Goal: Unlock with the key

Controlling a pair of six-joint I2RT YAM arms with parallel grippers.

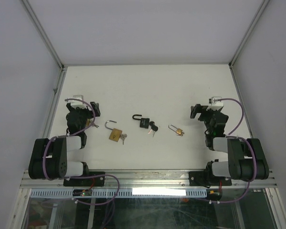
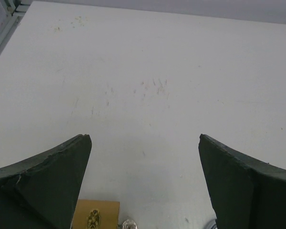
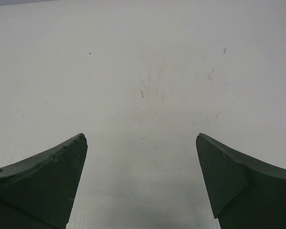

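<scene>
Four padlocks lie in a row across the table. A brass padlock (image 1: pixel 115 134) has its shackle swung open, with a key (image 1: pixel 123 139) beside it. In the middle, a black padlock (image 1: pixel 143 122) with an open shackle has black-headed keys (image 1: pixel 153 128) next to it. To the right lies a small brass padlock (image 1: pixel 178 130). My left gripper (image 1: pixel 94 111) (image 2: pixel 145 138) is open, at the left end of the row. A brass padlock body (image 2: pixel 96 214) shows at the bottom edge between its fingers. My right gripper (image 1: pixel 196 112) (image 3: pixel 141 137) is open over bare table, right of the row.
The white table (image 1: pixel 148 90) is fenced by metal frame posts (image 1: pixel 47 38) and grey side walls. A rail (image 1: pixel 148 179) runs along the near edge by both arm bases.
</scene>
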